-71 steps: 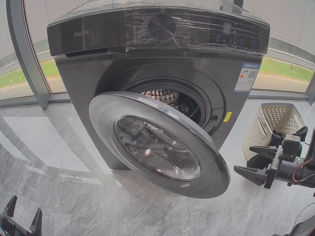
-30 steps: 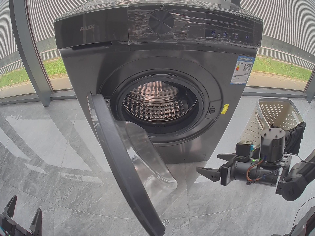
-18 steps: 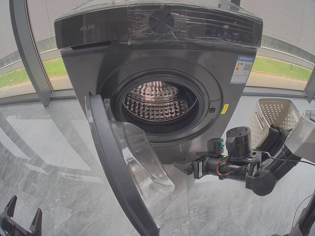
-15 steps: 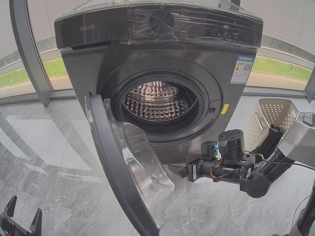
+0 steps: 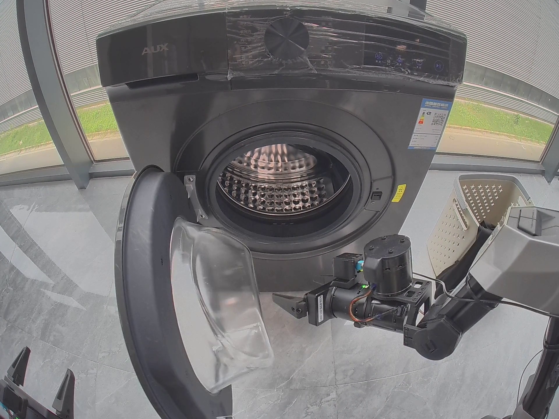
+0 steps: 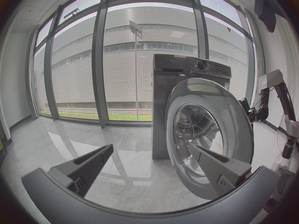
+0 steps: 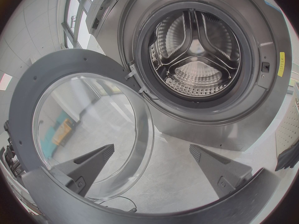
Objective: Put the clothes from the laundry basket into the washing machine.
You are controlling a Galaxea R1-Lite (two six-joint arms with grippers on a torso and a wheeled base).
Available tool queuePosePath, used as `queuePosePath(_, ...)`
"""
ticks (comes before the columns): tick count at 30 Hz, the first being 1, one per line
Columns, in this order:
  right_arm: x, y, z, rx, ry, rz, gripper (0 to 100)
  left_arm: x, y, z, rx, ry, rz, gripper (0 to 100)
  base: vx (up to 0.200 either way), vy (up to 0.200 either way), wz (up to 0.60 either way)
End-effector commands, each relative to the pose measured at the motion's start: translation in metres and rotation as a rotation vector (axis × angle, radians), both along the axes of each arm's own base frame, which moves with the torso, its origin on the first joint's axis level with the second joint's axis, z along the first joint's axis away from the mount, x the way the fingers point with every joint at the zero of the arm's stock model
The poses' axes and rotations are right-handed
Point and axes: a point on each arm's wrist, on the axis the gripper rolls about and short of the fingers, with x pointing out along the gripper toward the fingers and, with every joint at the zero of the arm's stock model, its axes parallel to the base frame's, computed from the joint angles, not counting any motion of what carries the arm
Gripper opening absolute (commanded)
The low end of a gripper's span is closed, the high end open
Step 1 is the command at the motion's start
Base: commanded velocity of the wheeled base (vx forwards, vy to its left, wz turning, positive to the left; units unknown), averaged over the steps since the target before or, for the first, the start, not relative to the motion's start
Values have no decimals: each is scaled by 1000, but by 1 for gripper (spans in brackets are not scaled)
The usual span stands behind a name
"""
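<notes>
Mostly, the right arm (image 5: 518,257) hides clothes (image 7: 288,157) in the laundry basket (image 5: 483,196).

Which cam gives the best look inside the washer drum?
Right wrist view: it looks straight into the drum, showing its three paddles, perforated wall and back, with no clothes inside. Head view catches the drum from above, mostly its far perforated wall. In the left wrist view the open door stands in front of it.

The black right arm (image 5: 387,312) at lower right carries orange cables (image 5: 354,299) and a grey angular shell (image 5: 518,260); the right gripper (image 5: 289,305) has dark wedge fingers (image 7: 218,168), ribbed tips
</notes>
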Motion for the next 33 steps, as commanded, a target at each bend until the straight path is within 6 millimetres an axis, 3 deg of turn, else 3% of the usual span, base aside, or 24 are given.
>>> queuePosePath(1, 2, 9, 4, 14, -9, 27, 100, 0, 0, -5, 0, 1, 0, 100, 0, 0, 0)
queuePosePath(8, 13, 31, 0, 13, -5, 59, 100, 0, 0, -5, 0, 1, 0, 100, -86, 0, 0)
queuePosePath(15, 32, 38, 16, 6, -1, 30, 100, 0, 0, -5, 0, 1, 0, 100, -171, 0, 0)
queuePosePath(19, 44, 36, 6, -20, 10, -23, 100, 0, 0, -5, 1, 1, 0, 100, 0, 0, 0)
queuePosePath(24, 41, 45, -5, -28, 17, -4, 100, 0, 0, -5, 0, 1, 0, 100, 0, 0, 0)
queuePosePath(25, 36, 55, -8, -29, 20, 21, 100, 0, 0, -5, 0, 1, 0, 100, 0, 0, 0)
queuePosePath(29, 25, 75, -8, -16, 7, 66, 100, 0, 0, -5, 0, 1, 0, 100, 0, 0, 0)
queuePosePath(33, 25, 82, -6, 3, 4, 73, 100, 0, 0, -5, 0, 1, 0, 100, 0, 0, 0)
